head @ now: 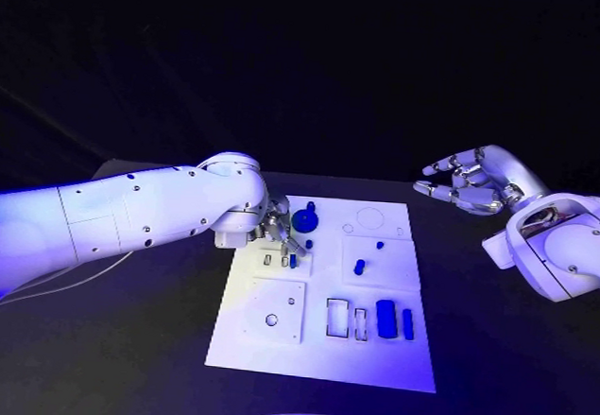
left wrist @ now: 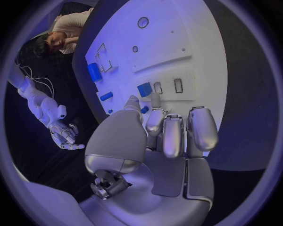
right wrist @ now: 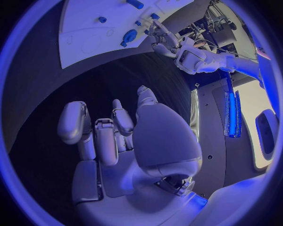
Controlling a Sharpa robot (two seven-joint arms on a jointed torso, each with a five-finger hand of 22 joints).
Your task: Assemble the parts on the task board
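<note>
Task board [head: 321, 351], white, on desk [head: 509, 372]. Left hand [head: 274, 232] reaching for small blue part [head: 293, 260] on board. Right hand [head: 472, 180] raised, fingers apart, holding nothing.

Task board [head: 373, 354] mid-table, left hand [head: 274, 232] over it, right hand [head: 470, 181] well right

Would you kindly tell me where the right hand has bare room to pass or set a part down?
Bare black table lies right of the task board, below the right hand. The board's near edge is bare too. It is crowded at the far left, where the left hand works among blue parts.
</note>
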